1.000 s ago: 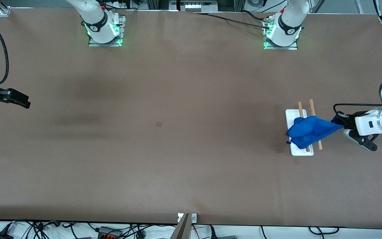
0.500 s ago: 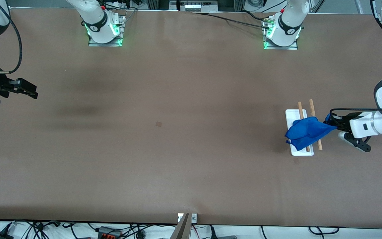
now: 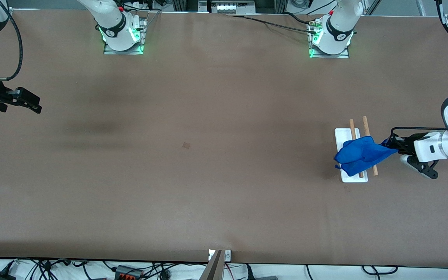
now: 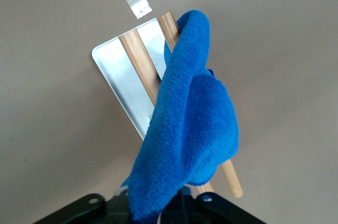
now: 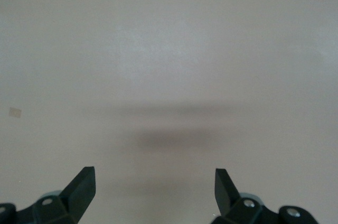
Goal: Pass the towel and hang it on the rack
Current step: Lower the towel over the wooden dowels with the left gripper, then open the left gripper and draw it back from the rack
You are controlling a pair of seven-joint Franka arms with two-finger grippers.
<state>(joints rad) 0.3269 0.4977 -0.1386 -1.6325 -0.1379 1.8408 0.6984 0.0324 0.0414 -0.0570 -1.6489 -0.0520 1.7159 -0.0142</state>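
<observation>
The royal-blue towel (image 3: 360, 155) (image 4: 190, 123) lies draped across the two wooden rods (image 3: 365, 123) of the rack (image 3: 340, 136) (image 4: 119, 73), near the left arm's end of the table. One corner of the towel stretches off the rods to my left gripper (image 3: 393, 148) (image 4: 158, 212), which is beside the rack and starting to open at that corner. The cloth hides the fingertips. My right gripper (image 3: 33, 105) (image 5: 155, 179) hangs open over bare table at the right arm's end, with nothing between its fingers.
A small brown tape square (image 3: 186, 145) marks the middle of the table. A pale tape scrap (image 4: 138, 3) lies just off the rack's base. The two arm bases (image 3: 123, 37) (image 3: 331, 39) stand along the table's farthest edge from the front camera.
My left gripper went toward the rack with the towel corner, then drew back slightly; the towel sits lower on the rods. My right gripper shifted away from the front camera.
</observation>
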